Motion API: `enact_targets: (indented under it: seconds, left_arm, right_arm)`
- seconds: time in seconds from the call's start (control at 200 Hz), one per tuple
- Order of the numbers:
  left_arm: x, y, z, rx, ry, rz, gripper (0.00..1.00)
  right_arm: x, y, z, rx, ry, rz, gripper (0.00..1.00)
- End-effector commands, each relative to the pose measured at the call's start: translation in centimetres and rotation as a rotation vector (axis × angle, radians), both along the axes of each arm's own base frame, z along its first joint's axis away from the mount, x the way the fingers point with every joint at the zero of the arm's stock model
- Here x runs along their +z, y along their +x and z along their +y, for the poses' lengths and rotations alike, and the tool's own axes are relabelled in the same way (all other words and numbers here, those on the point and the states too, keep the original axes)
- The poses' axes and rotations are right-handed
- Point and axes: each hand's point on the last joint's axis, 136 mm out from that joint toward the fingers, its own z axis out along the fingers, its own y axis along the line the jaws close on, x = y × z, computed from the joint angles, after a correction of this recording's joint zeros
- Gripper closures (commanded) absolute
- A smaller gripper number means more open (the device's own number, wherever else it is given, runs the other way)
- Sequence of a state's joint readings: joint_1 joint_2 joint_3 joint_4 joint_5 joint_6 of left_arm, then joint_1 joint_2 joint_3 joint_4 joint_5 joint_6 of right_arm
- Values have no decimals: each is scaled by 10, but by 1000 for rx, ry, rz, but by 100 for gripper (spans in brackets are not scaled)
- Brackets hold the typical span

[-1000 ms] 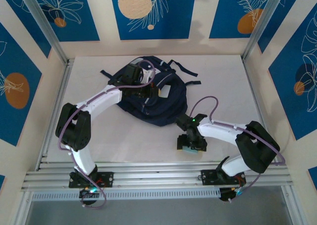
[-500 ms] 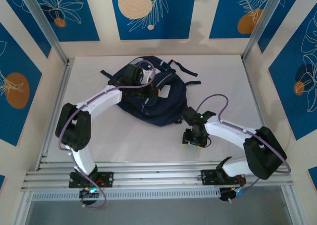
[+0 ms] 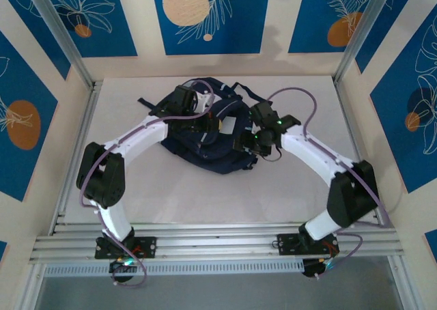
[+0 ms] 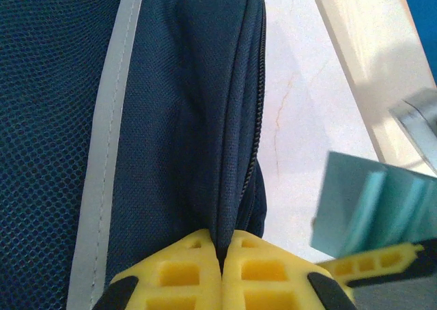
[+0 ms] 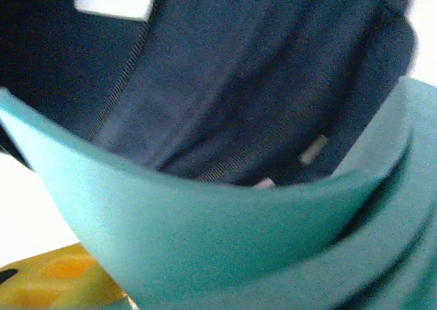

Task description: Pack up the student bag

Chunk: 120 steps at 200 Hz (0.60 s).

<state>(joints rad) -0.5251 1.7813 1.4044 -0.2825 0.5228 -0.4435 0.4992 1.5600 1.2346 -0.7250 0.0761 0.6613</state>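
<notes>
The student bag [image 3: 218,158] lies on the counter [image 3: 205,197] close to the far edge, about midway between the left and right edges, and its dark straps spread toward that far edge. The left end effector [image 4: 222,250] is fully closed. Its yellow fingers [image 4: 184,272] pinch a fold of the navy fabric just beside the zipper [image 4: 258,119], not far from a grey stripe [image 4: 102,153]. The right end effector [image 3: 244,143] is at the right side of the bag and grips a teal booklet [image 5: 205,235]. The booklet bends into a curve over the bag fabric, and the jaws stand partly apart around it
</notes>
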Motion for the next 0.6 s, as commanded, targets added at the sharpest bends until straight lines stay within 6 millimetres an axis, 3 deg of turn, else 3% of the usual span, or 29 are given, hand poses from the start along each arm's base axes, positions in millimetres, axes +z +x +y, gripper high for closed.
enact_targets:
  seconds: [0.0,0.07,0.18,0.27,0.345,0.475,0.595]
  left_arm:
    - [45,-6,-15,-59,-80,-79,100]
    - [47,-7,-15,-62,-81,-84,100]
    - [49,-6,-15,-59,-81,-84,100]
    - [48,-6,-15,-58,-81,-78,100]
    - [49,-6,-14,-55,-81,-80,100]
    - [52,-6,-14,-52,-85,-80,100]
    - [53,-7,-16,-54,-91,-74,100]
  right_arm:
    - [3,29,19,36,39,-32,38]
    - [6,44,33,56,89,-40,34]
    - [13,59,48,86,150,-53,18]
    - [19,62,46,89,180,-68,4]
    - [18,58,38,73,204,-66,3]
    - [10,53,32,40,295,-49,14]
    - [7,54,40,38,376,-64,49]
